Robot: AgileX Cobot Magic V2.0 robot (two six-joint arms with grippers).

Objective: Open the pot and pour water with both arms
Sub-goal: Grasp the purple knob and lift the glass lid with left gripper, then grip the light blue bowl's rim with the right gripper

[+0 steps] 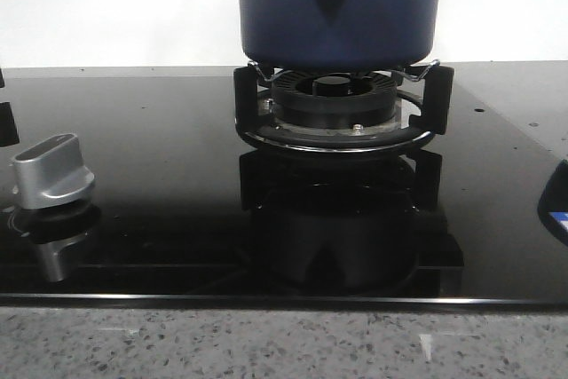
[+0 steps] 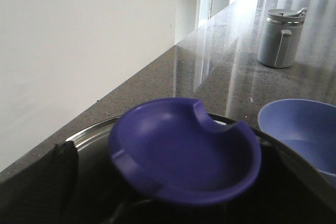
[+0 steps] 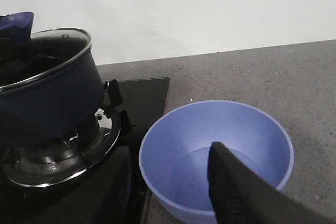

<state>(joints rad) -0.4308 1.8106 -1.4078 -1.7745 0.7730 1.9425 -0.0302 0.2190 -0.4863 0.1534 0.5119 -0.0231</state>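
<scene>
1. Front view, nearest: speckled counter edge (image 1: 266, 343), then the black glass hob (image 1: 160, 175). A silver control knob (image 1: 51, 170) sits at its left.
2. Behind that, the burner ring (image 1: 335, 104) carries the pot (image 1: 337, 6), dark navy, its pointed handle mount with one rivet facing the camera.
3. Right wrist view: one dark finger (image 3: 236, 187) of my right gripper crosses the light-blue bowl (image 3: 215, 156), which stands on the counter just beside the hob. Second finger at the bowl's left edge; the two are apart. The pot's glass lid (image 3: 44, 56) is on, steel-rimmed.
4. Left wrist view: a purple notched lid knob (image 2: 184, 150) fills the foreground, directly over the lid. My left fingers are dark blurs on either side of it, spread apart; grip state unreadable.
5. Farthest: a grey lidded jug (image 2: 282, 38) well back on the counter.
</scene>
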